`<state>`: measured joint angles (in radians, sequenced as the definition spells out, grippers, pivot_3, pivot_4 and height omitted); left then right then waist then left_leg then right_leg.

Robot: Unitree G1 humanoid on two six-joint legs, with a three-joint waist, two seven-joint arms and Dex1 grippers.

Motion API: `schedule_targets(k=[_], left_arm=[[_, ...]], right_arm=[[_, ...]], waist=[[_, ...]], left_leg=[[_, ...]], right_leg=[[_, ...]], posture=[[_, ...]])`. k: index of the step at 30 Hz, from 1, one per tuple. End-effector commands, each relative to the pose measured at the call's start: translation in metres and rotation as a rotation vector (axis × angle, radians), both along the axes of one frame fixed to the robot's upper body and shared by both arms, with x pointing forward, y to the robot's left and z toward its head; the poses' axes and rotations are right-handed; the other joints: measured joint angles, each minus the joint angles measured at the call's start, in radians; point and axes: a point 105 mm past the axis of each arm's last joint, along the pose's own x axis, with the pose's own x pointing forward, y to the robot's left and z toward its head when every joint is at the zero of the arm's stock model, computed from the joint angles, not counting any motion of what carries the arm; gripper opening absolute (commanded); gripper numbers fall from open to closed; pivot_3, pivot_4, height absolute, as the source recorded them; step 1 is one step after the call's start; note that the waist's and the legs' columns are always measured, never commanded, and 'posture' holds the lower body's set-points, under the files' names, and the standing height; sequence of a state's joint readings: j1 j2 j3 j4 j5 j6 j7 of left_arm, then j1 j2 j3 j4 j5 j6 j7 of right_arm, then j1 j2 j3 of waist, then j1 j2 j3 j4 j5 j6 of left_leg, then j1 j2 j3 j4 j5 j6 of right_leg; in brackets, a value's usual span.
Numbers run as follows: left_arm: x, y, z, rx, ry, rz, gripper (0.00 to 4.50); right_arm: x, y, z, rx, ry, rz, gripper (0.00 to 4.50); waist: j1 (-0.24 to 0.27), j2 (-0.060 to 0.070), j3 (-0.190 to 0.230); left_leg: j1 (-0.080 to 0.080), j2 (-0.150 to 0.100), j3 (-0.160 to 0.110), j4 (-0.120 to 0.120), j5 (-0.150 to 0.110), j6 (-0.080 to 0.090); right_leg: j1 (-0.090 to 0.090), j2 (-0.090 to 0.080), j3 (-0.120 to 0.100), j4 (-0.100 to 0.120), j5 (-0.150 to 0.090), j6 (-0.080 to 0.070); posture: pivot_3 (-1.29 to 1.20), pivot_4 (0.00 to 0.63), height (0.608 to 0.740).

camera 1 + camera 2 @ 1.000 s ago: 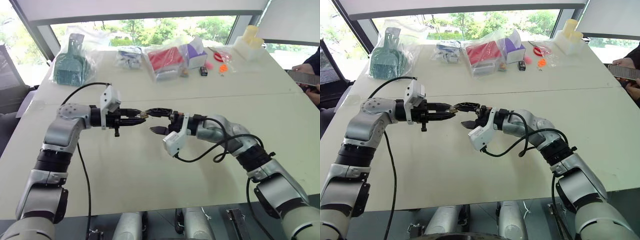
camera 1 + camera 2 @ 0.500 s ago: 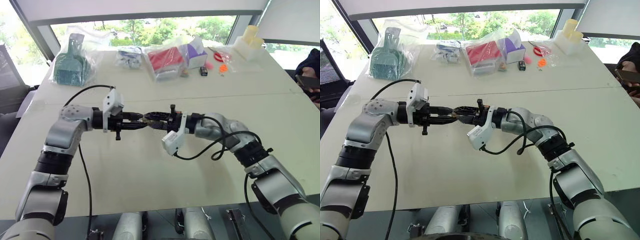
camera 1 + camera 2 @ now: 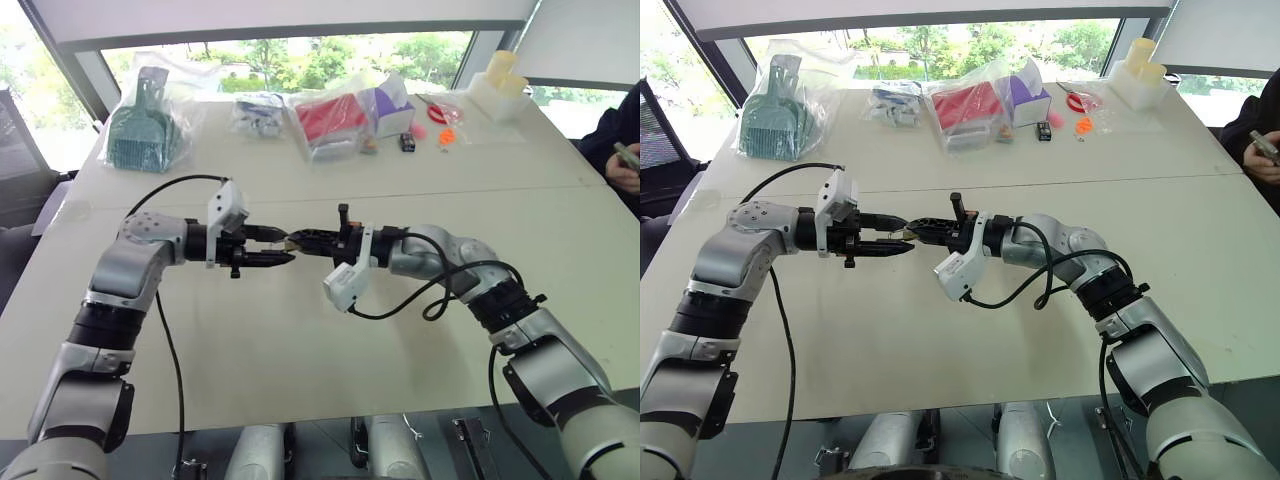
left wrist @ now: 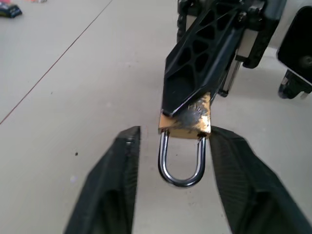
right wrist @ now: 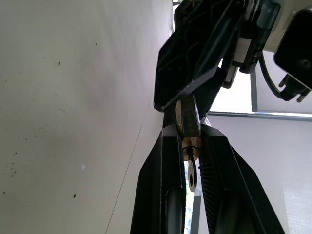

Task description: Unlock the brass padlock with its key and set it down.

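An office or lab room: a wide white table (image 3: pixel 300 330) by large windows (image 3: pixel 300 50) onto trees, with bagged supplies (image 3: pixel 330 118) along its far edge.

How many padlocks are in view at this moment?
1. The brass padlock is clamped in the right gripper, above the table, between the open left gripper's fingers. Others might be hidden inside the far bags.

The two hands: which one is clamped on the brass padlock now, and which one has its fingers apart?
The right hand is clamped on the brass padlock, pinching its body. The left hand has its fingers spread on both sides of the shackle, not touching it.
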<state>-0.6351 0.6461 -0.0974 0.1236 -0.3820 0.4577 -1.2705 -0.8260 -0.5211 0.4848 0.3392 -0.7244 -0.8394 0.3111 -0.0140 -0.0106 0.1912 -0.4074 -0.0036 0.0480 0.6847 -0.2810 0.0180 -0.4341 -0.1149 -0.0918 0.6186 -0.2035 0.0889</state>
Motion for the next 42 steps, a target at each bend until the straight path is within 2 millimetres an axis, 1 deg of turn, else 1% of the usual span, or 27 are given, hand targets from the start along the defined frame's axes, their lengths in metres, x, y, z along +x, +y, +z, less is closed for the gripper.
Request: schedule_targets(k=[1,3,4,9,11,14,16,19,24,28,34,40,42], left_arm=[[-0.001,0.002,0.018,-0.014,-0.053,0.007,3.6],[-0.002,0.005,0.02,-0.007,-0.086,0.02,4.31],[-0.002,0.007,0.021,-0.001,-0.099,0.029,4.47],[-0.007,0.014,0.027,-0.009,-0.127,0.04,4.47],[-0.007,0.014,0.033,-0.037,-0.135,0.049,4.47],[-0.008,0.013,0.049,-0.125,-0.13,0.063,4.47],[-0.008,0.014,0.05,-0.132,-0.122,0.073,4.47],[-0.009,0.015,0.048,-0.125,-0.109,0.079,3.67],[-0.015,0.011,0.045,-0.113,-0.099,0.059,1.54],[-0.018,0.01,0.04,-0.09,-0.088,0.044,0.05],[-0.022,0.013,0.031,-0.044,-0.055,0.026,0.02],[-0.021,0.015,0.024,-0.021,-0.038,0.027,0.02],[-0.019,0.015,0.019,-0.012,-0.028,0.03,0.02]], right_arm=[[-0.004,0.004,0.013,0.042,-0.024,0.027,0.0],[-0.004,0.003,0.012,0.042,-0.021,0.025,0.0],[-0.004,0.003,0.012,0.041,-0.019,0.024,0.0],[-0.004,0.003,0.011,0.041,-0.012,0.023,0.0],[-0.004,0.003,0.01,0.042,-0.007,0.023,0.0],[-0.005,0.003,0.009,0.042,-0.002,0.023,0.0],[-0.004,0.003,0.009,0.042,-0.001,0.023,0.0],[-0.004,0.004,0.009,0.044,0.0,0.023,0.0],[-0.003,0.004,0.01,0.046,0.001,0.02,0.0],[-0.002,0.004,0.011,0.047,0.001,0.016,0.0],[-0.001,0.003,0.011,0.049,0.0,0.011,0.0],[0.0,0.002,0.012,0.048,-0.002,0.007,0.0],[0.0,0.002,0.012,0.048,-0.002,0.006,0.0]], waist=[[0.001,0.0,0.0],[0.001,0.0,0.0],[0.001,0.0,0.0],[-0.001,0.0,0.0],[0.0,0.0,0.0],[0.002,0.0,0.0],[0.001,0.0,0.0],[0.0,0.0,0.0],[0.0,0.0,0.0],[0.0,0.0,0.0],[0.0,0.0,0.0],[0.001,0.0,0.0],[0.0,0.0,0.0]], left_leg=[[0.0,0.0,0.0,0.0,0.0,0.0],[0.0,0.0,0.0,0.0,0.0,0.0],[0.0,0.0,0.0,0.0,0.0,0.0],[0.0,0.0,0.0,0.0,0.0,0.0],[0.0,0.0,0.0,0.0,0.0,0.0],[0.0,0.0,0.0,0.0,0.0,0.0],[0.0,0.0,0.0,0.0,0.0,0.0],[0.0,0.0,0.0,0.0,0.001,-0.001],[0.0,0.0,0.0,0.0,0.002,-0.003],[0.0,0.0,0.0,0.0,0.002,-0.003],[0.0,0.0,0.0,0.0,0.002,-0.003],[0.0,0.0,0.0,0.0,0.001,-0.002],[0.0,0.0,0.0,0.0,0.001,-0.002]], right_leg=[[0.0,0.0,0.0,0.0,0.0,0.0],[0.0,0.0,0.0,0.0,0.0,0.0],[0.0,0.0,0.0,0.0,0.0,0.0],[0.0,0.0,0.0,0.0,0.0,0.0],[0.0,0.0,0.0,0.0,0.0,0.0],[0.0,0.0,0.0,0.0,0.0,0.0],[0.0,0.0,0.0,0.0,0.0,0.0],[0.0,0.0,0.0,0.0,0.0,0.0],[0.0,0.0,0.0,0.0,0.0,0.0],[0.0,0.0,0.001,0.0,0.0,0.0],[0.0,0.0,0.001,0.0,0.0,0.0],[0.0,0.0,0.001,0.0,0.0,0.0],[0.0,0.0,0.001,0.0,0.0,0.0]], posture=[[0.0,0.15,0.74],[0.0,0.15,0.74],[0.0,0.15,0.74],[0.0,0.15,0.74],[0.0,0.15,0.74],[0.0,0.15,0.74],[0.0,0.15,0.74],[0.0,0.15,0.74],[0.0,0.15,0.74],[0.0,0.15,0.74],[0.0,0.15,0.74],[0.0,0.15,0.74],[0.0,0.15,0.74]])
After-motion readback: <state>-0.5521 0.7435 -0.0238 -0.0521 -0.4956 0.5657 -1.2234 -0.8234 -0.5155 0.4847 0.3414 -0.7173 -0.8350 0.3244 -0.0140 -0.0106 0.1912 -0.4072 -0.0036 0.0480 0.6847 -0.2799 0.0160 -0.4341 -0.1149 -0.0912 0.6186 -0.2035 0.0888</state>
